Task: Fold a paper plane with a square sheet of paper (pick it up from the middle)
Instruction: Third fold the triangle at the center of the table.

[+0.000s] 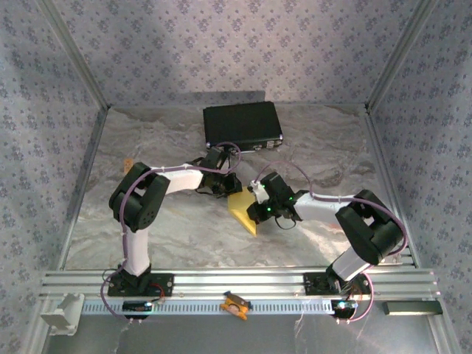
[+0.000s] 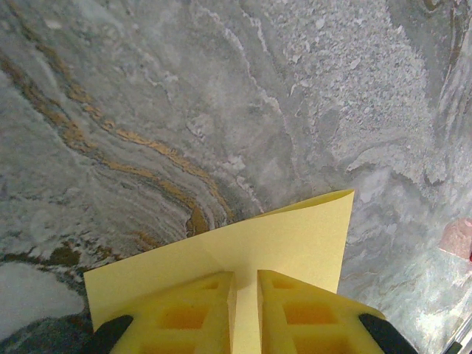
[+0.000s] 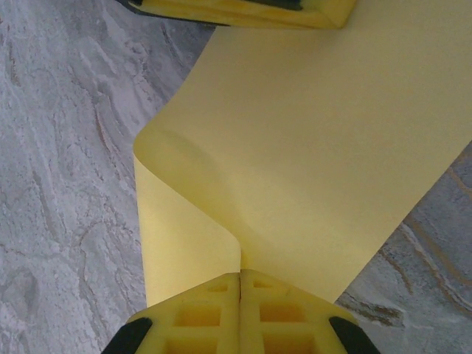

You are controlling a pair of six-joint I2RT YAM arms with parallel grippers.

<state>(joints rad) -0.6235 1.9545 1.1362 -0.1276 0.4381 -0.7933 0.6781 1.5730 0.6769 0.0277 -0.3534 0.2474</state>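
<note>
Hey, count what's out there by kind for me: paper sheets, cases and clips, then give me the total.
Yellow paper sheet: 1
Black case: 1
Orange clip: 1
Total: 3

Can pass freely over bare tabletop (image 1: 184, 236) front-left and right; blocked at the back by black case (image 1: 243, 126), sideways by walls (image 1: 44, 110).

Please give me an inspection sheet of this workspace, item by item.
Surface: grey marbled table, nothing spilled.
Job's things: yellow square sheet of paper held in the right gripper, curled over; no plane folded yet.
Clutter: black case at the far side; orange clip on the near rail.
Grippers: left gripper slightly open over the sheet, right gripper shut on it.
Cables: purple cables run along the arms.
Surroundings: patterned walls.
</note>
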